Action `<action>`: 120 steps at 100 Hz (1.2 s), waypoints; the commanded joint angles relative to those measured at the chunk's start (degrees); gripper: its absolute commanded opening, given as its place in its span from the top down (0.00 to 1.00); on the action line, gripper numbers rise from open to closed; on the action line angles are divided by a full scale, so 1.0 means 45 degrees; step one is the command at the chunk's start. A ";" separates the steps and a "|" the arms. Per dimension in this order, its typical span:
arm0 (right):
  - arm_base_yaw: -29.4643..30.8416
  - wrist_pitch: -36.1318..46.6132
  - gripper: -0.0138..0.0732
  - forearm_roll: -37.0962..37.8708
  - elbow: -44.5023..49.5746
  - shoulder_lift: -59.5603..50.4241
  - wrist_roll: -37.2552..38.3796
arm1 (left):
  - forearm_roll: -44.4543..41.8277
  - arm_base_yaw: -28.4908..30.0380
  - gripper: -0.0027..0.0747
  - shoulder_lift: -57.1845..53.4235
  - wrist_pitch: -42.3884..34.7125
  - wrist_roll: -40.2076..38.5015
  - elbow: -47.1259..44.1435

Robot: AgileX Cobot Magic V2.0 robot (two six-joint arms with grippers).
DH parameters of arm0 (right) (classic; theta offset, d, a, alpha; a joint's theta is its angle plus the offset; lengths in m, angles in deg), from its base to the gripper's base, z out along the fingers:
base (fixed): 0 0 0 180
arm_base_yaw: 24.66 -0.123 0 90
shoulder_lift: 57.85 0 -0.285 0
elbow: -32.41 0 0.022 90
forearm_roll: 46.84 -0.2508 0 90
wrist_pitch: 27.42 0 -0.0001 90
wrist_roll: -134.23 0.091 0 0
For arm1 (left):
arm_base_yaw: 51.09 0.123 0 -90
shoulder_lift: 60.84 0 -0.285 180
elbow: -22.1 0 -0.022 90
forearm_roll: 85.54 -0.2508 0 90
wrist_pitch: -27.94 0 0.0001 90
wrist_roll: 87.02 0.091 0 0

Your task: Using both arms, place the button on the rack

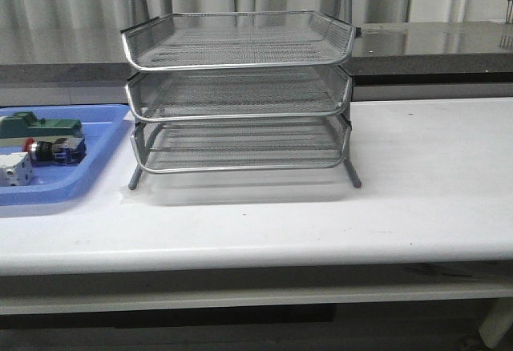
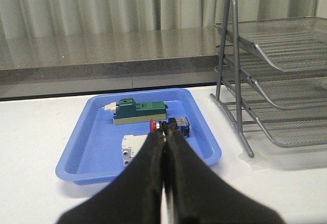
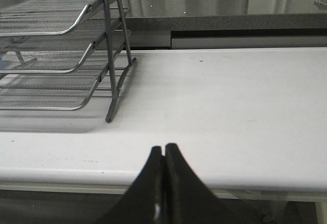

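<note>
Front view: the rack (image 1: 239,94) sits mid-surface (image 1: 417,199), three mesh tiers stacked, and all three look bare as far as I can see through the mesh. Off to the left there's a blue tray (image 1: 76,176) holding the button (image 1: 50,150), lying on its side, with a green block (image 1: 42,126) just behind it and a white cube (image 1: 14,169) on the near side. Neither arm shows here.

Left wrist view: the left hand (image 2: 164,138) has its fingers pressed together, gripping nothing, hovering on the near side of the blue tray. The button's red head peeks out just past the fingertips.

Right wrist view: the right hand (image 3: 164,149) is also pinched closed and empty, over bare white surface, with the rack off to its left.
</note>
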 commanded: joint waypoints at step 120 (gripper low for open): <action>0.0051 0.2005 0.91 -0.0183 -0.1330 -0.0128 -0.0017 | 0.0020 0.0030 0.99 -0.0407 -0.1048 -0.0173 -0.0685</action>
